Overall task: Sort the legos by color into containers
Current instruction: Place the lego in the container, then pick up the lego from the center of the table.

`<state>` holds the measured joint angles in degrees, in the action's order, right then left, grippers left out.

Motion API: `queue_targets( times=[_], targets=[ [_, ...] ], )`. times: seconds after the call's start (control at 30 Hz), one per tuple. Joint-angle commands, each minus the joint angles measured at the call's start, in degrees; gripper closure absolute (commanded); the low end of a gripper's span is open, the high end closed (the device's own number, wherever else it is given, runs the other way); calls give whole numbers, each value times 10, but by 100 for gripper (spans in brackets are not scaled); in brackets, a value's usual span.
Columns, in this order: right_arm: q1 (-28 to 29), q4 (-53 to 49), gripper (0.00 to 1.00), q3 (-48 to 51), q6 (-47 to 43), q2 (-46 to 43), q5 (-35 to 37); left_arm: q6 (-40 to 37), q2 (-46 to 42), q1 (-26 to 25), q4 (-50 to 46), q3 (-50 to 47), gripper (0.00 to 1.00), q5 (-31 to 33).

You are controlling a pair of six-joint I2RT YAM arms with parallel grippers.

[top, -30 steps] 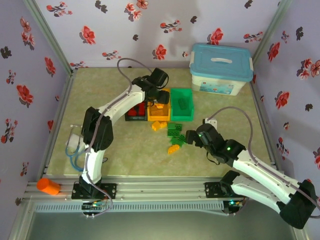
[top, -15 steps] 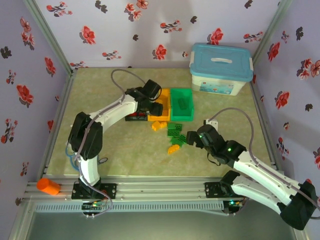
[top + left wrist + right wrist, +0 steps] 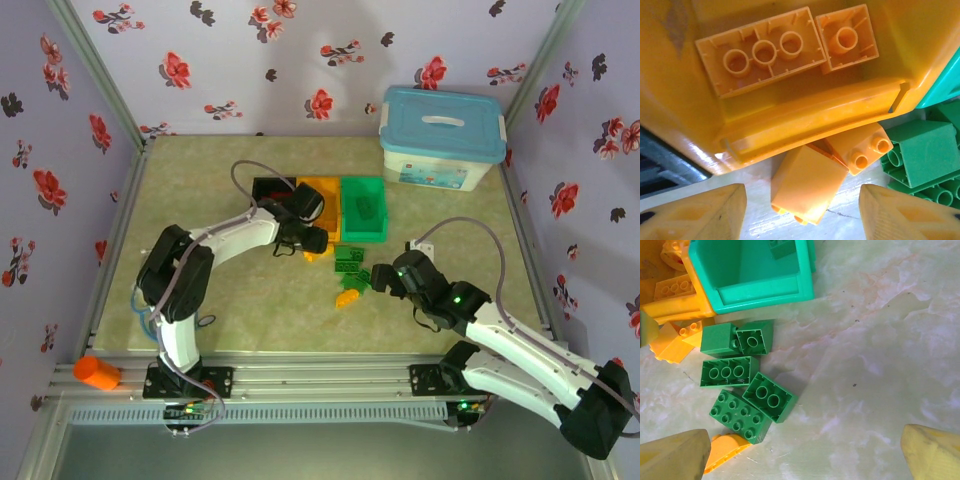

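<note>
My left gripper (image 3: 310, 238) hangs low in front of the yellow-orange container (image 3: 320, 193), open. An orange lego (image 3: 807, 182) lies between its fingers (image 3: 700, 212) and touches neither. A second orange lego (image 3: 862, 147) leans against the container's front wall, and two more (image 3: 760, 55) lie upside down inside. The black container (image 3: 268, 188) and the green container (image 3: 363, 208) flank it. My right gripper (image 3: 380, 277) stands open over bare table beside several green legos (image 3: 769, 396). An orange lego (image 3: 727, 450) lies by its left finger (image 3: 672, 457).
A large white box with a light blue lid (image 3: 442, 137) stands at the back right. An orange cylinder (image 3: 97, 373) rests on the front rail at the left. Flowered walls close in the table on three sides.
My left gripper has come back from over the containers and dropped to the table in front of the yellow-orange one, its jaws a little narrower. The right arm has barely moved.
</note>
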<state>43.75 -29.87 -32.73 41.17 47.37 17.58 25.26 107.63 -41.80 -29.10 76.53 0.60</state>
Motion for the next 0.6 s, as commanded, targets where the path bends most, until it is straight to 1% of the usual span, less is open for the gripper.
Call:
queue_targets(
  times=[0.0, 0.27, 0.57],
  targets=[
    [-4, 4, 2, 10, 12, 0, 1, -13, 22, -2, 4, 7, 42, 5],
    [-4, 10, 2, 15, 15, -1, 1, -13, 41, -11, 6, 6, 44, 15],
    [-4, 8, 3, 16, 17, -1, 3, -14, 58, -17, 2, 16, 49, 16]
  ],
)
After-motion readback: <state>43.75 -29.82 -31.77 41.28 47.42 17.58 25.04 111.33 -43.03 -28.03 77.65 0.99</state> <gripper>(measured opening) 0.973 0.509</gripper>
